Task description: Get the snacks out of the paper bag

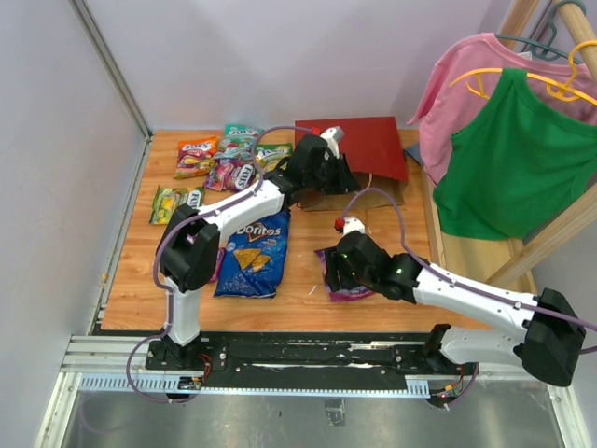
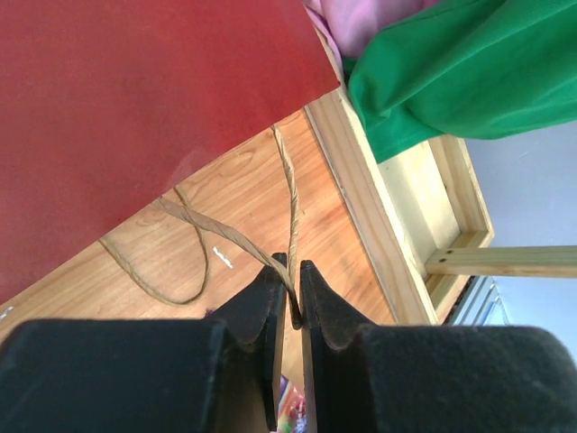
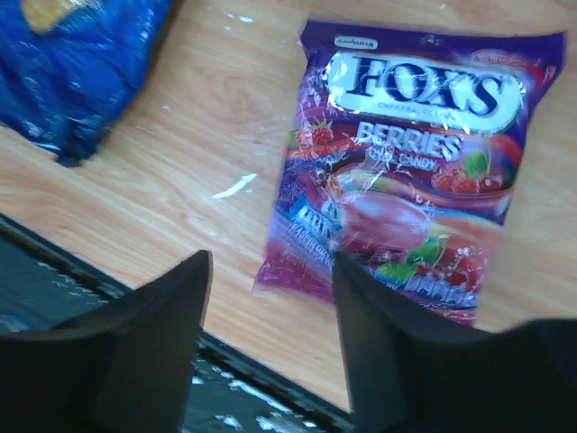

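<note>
Left gripper (image 2: 294, 298) pinches the twisted handle (image 2: 290, 194) of the paper bag (image 2: 135, 117) between its tips; a hard tug might rip it. Right gripper (image 3: 270, 343) is open, with the purple packet (image 3: 406, 171) lying loose just ahead.

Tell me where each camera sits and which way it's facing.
Top external: above, behind the robot, looking down on the table; left arm and right arm show.
Left wrist: on the left arm, facing the paper bag; left pincer pinches its handle.
Right wrist: on the right arm, above the purple packet; open right pincer shows.
Shared: top and right wrist both show that packet and the Doritos bag.
</note>
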Controlling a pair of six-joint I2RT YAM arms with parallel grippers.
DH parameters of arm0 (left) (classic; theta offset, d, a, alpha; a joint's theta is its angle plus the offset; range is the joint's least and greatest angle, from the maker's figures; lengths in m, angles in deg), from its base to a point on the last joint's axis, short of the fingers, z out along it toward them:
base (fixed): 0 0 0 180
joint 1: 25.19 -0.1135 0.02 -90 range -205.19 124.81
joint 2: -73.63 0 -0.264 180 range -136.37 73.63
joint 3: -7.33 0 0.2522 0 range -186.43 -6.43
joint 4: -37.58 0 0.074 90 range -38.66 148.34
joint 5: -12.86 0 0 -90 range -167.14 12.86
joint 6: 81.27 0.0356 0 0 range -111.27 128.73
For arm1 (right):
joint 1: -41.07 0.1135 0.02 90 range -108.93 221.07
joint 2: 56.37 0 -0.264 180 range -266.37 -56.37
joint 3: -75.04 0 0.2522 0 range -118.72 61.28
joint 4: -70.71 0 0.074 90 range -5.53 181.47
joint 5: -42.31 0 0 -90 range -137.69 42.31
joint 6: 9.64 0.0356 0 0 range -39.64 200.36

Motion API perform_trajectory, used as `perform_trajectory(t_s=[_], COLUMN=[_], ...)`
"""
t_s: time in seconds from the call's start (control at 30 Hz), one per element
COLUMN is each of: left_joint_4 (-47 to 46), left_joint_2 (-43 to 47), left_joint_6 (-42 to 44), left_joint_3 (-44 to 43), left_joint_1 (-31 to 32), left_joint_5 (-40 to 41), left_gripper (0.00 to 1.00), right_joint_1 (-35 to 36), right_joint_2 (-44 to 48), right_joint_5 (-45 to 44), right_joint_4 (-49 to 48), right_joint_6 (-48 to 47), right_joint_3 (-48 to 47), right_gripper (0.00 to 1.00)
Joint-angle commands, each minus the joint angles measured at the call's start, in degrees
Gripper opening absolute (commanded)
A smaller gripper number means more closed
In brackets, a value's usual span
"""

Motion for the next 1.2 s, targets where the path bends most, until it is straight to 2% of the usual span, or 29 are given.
perform_trajectory(t_s=[0.0, 0.1, 0.2, 0.37, 0.47, 0.5, 0.53, 0.67, 0.93, 1.07, 1.17], left_joint_4=[-2.5, -2.9, -3.2, -2.4, -0.4, 0.2, 1.2, 5.0, 7.3, 8.5, 8.0], left_joint_2=[3.5, 4.6, 5.6, 8.4, 11.6, 12.8, 14.1, 21.3, 42.9, 50.9, 53.2], left_joint_6=[1.1, 1.1, 1.2, 2.6, 4.5, 5.3, 6.3, 11.1, 14.3, 13.5, 13.1], left_joint_3=[0.9, 1.7, 2.3, 2.3, 2.1, 2.2, 2.5, 7.7, 27.4, 36.5, 43.1], left_joint_1=[0.0, -0.1, -0.2, -0.2, -0.1, -0.1, -0.1, -0.1, -0.2, -0.1, -0.1], left_joint_5=[-1.1, -0.9, -1.3, -2.0, -3.3, -3.9, -4.5, -1.9, 13.1, 20.2, 24.6], left_gripper=[0.17, 0.23, 0.31, 0.55, 0.75, 0.91, 0.98, 1.0, 1.0, 1.0, 1.0], right_joint_1=[1.3, 1.3, 1.3, 1.2, 1.2, 1.1, 1.1, 0.7, -0.7, -5.4, -12.5], right_joint_2=[5.2, 10.3, 15.3, 25.2, 31.5, 33.4, 34.9, 37.1, 35.5, 35.4, 35.0], right_joint_5=[3.3, 1.1, 0.7, -1.1, -3.1, -3.9, -4.5, -4.5, -7.4, -6.2, 0.5], right_joint_4=[-9.8, -8.3, -6.2, -3.5, -3.4, -3.6, -3.3, -2.8, -2.8, -3.2, -4.1], right_joint_6=[-1.0, -1.9, -2.8, -2.5, -1.6, -1.2, -0.8, 0.1, -0.7, -0.9, -1.3], right_joint_3=[3.2, 4.2, 5.0, 9.0, 13.3, 15.0, 16.4, 19.4, 20.0, 21.1, 21.8], right_gripper=[0.72, 0.84, 0.87, 0.89, 0.92, 0.93, 0.95, 0.97, 0.98, 0.98, 0.98])
